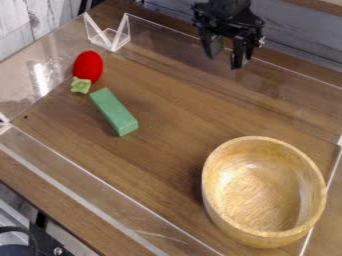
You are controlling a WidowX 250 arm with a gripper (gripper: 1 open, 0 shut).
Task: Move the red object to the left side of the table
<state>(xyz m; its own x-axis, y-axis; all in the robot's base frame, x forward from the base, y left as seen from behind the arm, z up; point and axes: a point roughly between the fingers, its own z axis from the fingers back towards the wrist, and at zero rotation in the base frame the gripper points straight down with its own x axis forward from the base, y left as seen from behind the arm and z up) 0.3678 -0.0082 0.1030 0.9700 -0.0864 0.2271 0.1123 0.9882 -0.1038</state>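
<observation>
Strawberry-like red toy fruit [87, 66] with a green leafy piece lies at the upper left of the wood-grain table [174, 140], near the clear plastic wall; a green rectangular block [114, 112] rests just below it; a round wooden bowl [265, 192] sits at lower right; the end effector [225, 58] hovers at the top edge, fingertips apart, well away from the fruit.

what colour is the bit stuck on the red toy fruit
Light green; the leafy piece shows in the one camera view, at the red fruit's lower end.
</observation>
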